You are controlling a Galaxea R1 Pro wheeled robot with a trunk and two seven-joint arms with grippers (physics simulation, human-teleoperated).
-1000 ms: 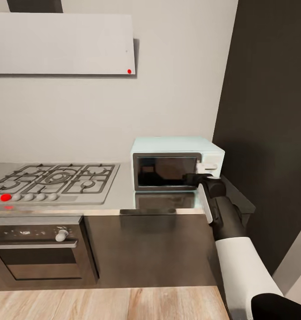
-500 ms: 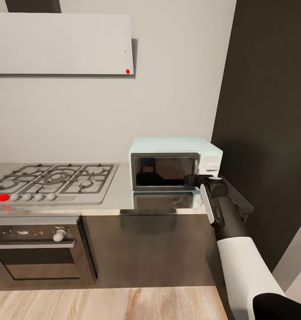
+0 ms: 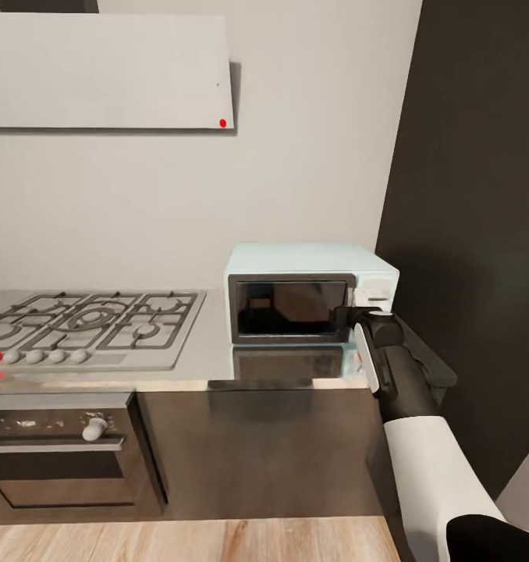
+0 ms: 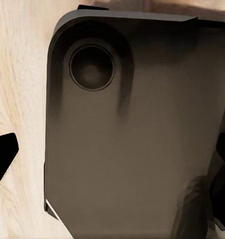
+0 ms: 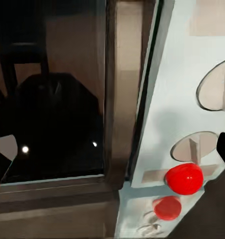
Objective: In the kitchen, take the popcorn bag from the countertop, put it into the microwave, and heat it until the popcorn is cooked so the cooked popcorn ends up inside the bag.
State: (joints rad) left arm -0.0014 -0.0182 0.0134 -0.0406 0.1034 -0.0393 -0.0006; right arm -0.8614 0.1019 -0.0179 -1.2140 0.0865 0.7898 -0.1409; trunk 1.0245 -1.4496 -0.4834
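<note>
reaching at the microwave (image 3: pixel 311 300) door edge, the right gripper (image 3: pixel 344 318) hides its fingers; grip state unclear.

The head view looks forward and a little down from well back, and it takes in the counter (image 3: pixel 210 351), the gas hob (image 3: pixel 93 324), the oven (image 3: pixel 62 453) below it and the microwave (image 3: pixel 307 293) by the dark wall. The right wrist view faces the microwave (image 5: pixel 157 99) front from very near, with its dark glass door (image 5: pixel 53 89) and a red indicator light (image 5: pixel 184 179), so these two views share the microwave. The left wrist view looks down on a dark grey robot part (image 4: pixel 132 139) close to the lens, over the pale wood floor (image 4: pixel 18 74).
</note>
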